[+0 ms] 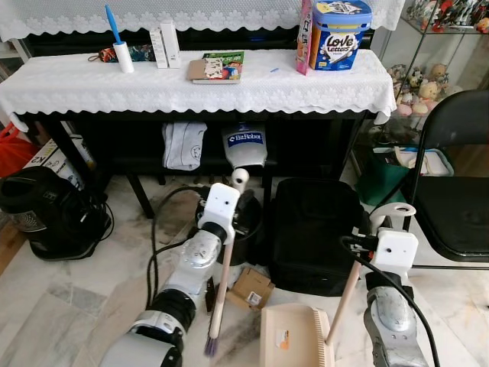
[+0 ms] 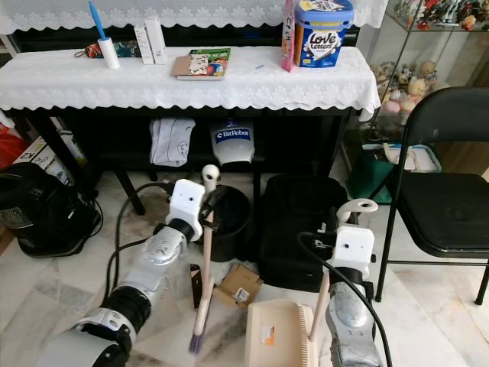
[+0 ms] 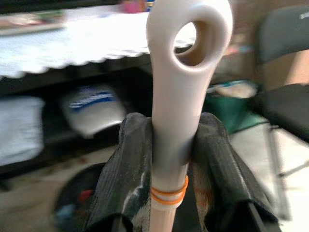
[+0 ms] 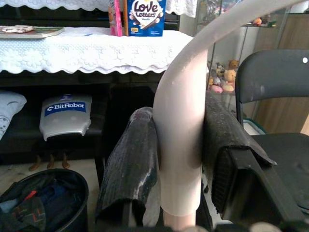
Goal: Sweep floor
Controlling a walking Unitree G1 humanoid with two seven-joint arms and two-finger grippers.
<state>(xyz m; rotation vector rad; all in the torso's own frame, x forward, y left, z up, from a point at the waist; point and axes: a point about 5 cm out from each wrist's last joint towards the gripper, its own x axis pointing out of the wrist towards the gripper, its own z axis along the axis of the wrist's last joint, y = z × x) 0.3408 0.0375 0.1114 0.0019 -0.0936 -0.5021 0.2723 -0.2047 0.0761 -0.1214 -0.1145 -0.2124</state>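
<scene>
The left claw point(image 3: 169, 159) is clamped on the cream handle of the broom point(image 1: 222, 287), just under the ring at its top end. The broom stands almost upright, a little tilted, and its purple bristles touch the marble floor point(image 1: 61, 306) in front of the robot. The right claw point(image 4: 178, 164) is closed around the curved handle of the dustpan point(image 1: 294, 336); the beige pan lies flat on the floor close to the robot, just beside the broom bristles.

Several things stand in the way. A small flat cardboard piece point(image 1: 250, 288) lies on the floor between the broom and the dustpan. Directly behind the broom there is a round black bin point(image 1: 248, 229) with some things inside, and next to it a black bag point(image 1: 317, 233) stands upright on the floor. On the robot's left a black appliance point(image 1: 42, 214) sits on the floor with a black cable point(image 1: 157, 237) curled beside it. On the right stands a black folding chair point(image 1: 451, 183).

Behind all this is a long desk point(image 1: 191, 88) covered with a white lace cloth. On it lie a lint roller point(image 1: 120, 46) with a blue handle, a book point(image 1: 218, 66) and a blue "Love Letters" tin point(image 1: 340, 34). Under the desk a white part with the word "BitRobot" point(image 1: 244, 145) hangs in the shadow.
</scene>
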